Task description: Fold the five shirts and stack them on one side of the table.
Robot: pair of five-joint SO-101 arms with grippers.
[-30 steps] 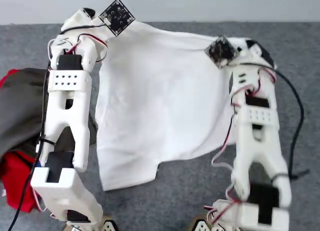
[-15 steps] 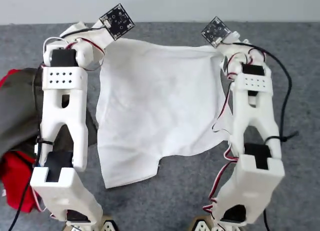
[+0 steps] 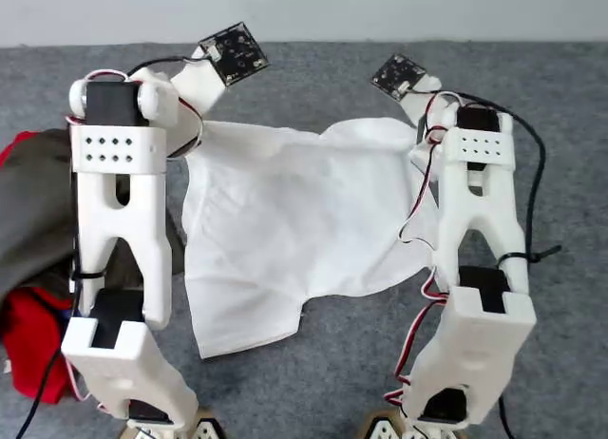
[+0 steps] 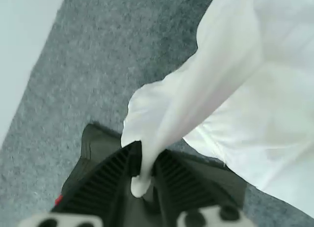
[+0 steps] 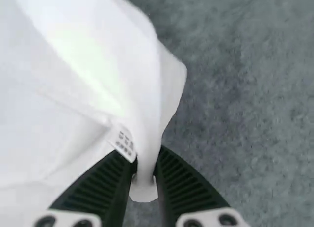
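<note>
Left claw (image 4: 144, 160) and right claw (image 5: 145, 175) pinch the white shirt (image 3: 294, 230), a clothes pile (image 3: 33, 220) beside.

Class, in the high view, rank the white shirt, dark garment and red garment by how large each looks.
1. white shirt
2. dark garment
3. red garment
The picture's edge and the left arm hide parts of the last two, so their order is unsure.

- The dark grey garment (image 3: 33, 211) and red garment (image 3: 28, 334), left of the white shirt (image 3: 294, 239), run past the high view's edge, partly under the left arm (image 3: 119, 230).
- Print on the white shirt's label (image 5: 123, 143) is blurred.
</note>
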